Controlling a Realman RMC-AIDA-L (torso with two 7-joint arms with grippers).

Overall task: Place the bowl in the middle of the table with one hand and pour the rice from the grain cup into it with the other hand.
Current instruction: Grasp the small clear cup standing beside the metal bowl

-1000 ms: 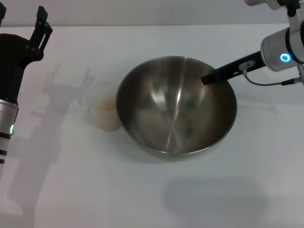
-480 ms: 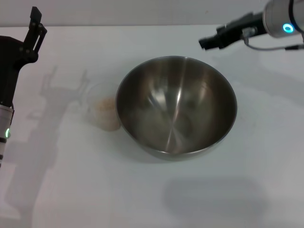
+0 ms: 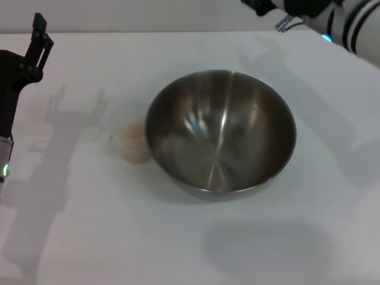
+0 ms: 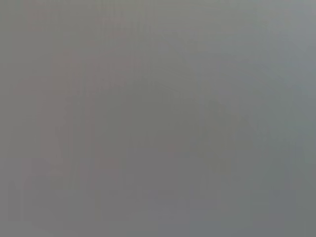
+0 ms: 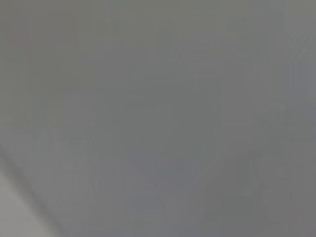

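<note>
Beside the bowl (image 3: pixel 221 133), grain cup (image 3: pixel 135 142) partly hidden.

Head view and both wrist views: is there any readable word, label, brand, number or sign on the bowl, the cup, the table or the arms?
None: no readable text in any view.
Shiny stainless-steel bowl: bare metal, only reflections.
Small translucent plastic grain cup holding pale rice: no print visible.
Plain white table: unmarked.
Left gripper and right gripper: no lettering; only small coloured lights on the arms.
Both wrist views: uniform grey, nothing shown.
</note>
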